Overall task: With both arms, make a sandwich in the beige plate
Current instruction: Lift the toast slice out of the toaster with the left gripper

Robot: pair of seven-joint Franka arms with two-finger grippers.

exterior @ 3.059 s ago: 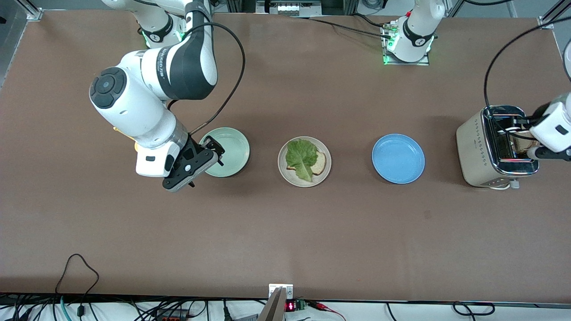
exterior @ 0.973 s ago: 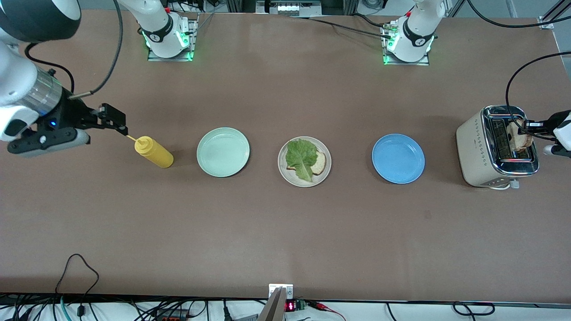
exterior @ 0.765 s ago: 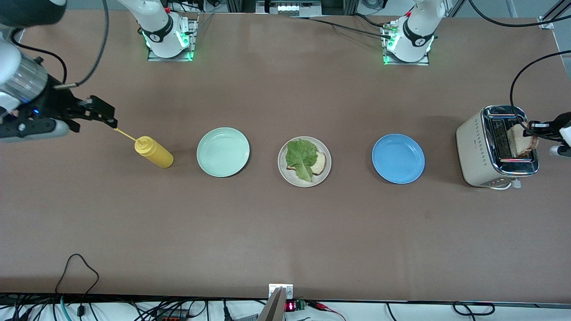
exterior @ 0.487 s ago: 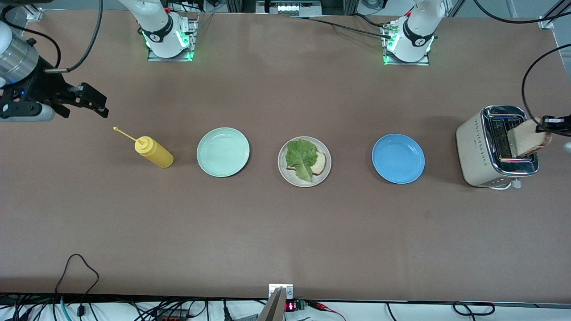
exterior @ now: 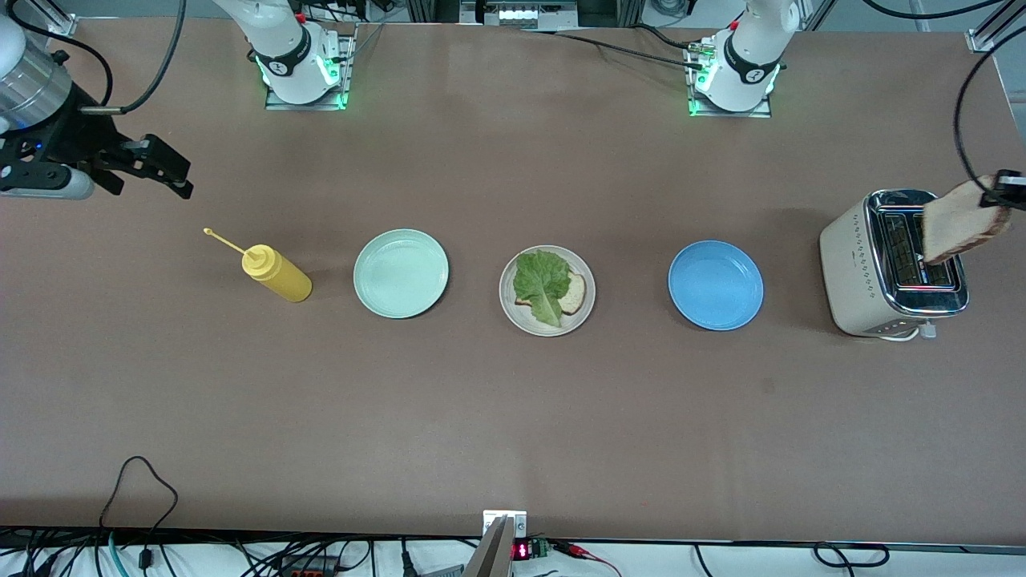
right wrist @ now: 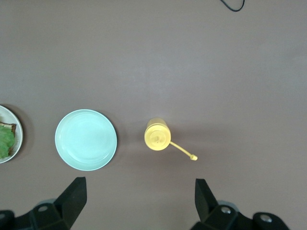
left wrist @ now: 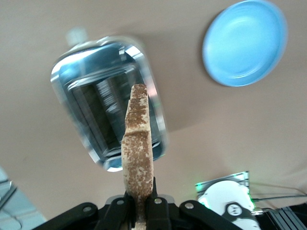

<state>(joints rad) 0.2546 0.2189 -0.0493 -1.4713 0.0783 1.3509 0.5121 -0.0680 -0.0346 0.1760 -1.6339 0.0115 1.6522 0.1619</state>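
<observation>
Fingers of the left gripper are clamped on one edge of a bread slice, which hangs edge-on in the air over the open slots of the toaster at the left arm's end of the bench. In the left wrist view the slice's brown crust runs straight out from the black fingers, with the toaster's shiny top beneath it.

Nearest the front camera among the things on the bench is a row running end to end. The beige plate sits in the middle of it and holds the other bread slice with the lettuce leaf lying across most of it, so only one end of the bread shows. Toward the left arm's end, between that plate and the toaster, lies the blue plate. Toward the right arm's end lies the mint-green plate, and next to it the yellow squeeze bottle, its thin nozzle pointing away from the plates.

Farther from the camera, the right gripper hangs over bare bench at the right arm's end, its fingers spread wide apart and holding nothing; the right wrist view looks down between them at the bottle and the mint-green plate.
</observation>
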